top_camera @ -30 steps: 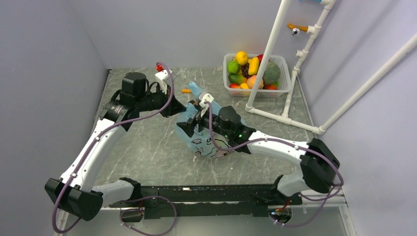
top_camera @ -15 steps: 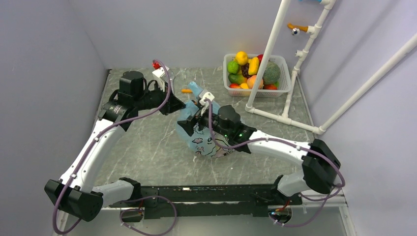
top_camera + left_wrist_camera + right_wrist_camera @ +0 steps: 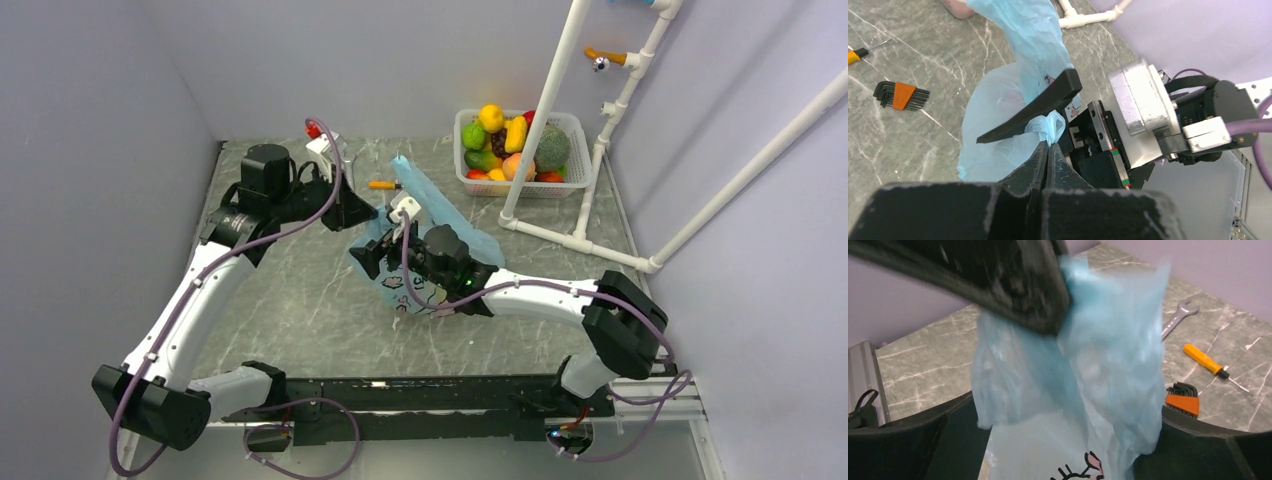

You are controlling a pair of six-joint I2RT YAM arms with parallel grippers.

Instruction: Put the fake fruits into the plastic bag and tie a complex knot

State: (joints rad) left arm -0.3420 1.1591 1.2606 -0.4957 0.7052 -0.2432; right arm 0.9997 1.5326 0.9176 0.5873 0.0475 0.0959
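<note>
The light-blue plastic bag (image 3: 455,225) lies mid-table, one tail stretched up toward the back. Its cartoon print shows in the right wrist view (image 3: 1088,467). My left gripper (image 3: 362,213) is shut, and in its wrist view (image 3: 1048,146) it pinches a bunched twist of the bag (image 3: 1045,126). I cannot tell if that twist is a knot. My right gripper (image 3: 372,256) is open. Its wide-spread fingers (image 3: 908,440) straddle the hanging bag plastic (image 3: 1108,365), right under the left gripper. The fake fruits (image 3: 515,140) fill the white mesh basket (image 3: 575,125) at the back right.
An orange-handled screwdriver (image 3: 380,185) lies behind the bag, also in the right wrist view (image 3: 1204,359). An orange hex-key set (image 3: 900,95) and a wrench (image 3: 1178,317) lie on the grey marble table. A white pipe frame (image 3: 560,90) stands at the back right.
The right gripper has moved only slightly, still under the left gripper. The bag's tail has been pulled out longer toward the back. The left gripper stays shut on the plastic.
</note>
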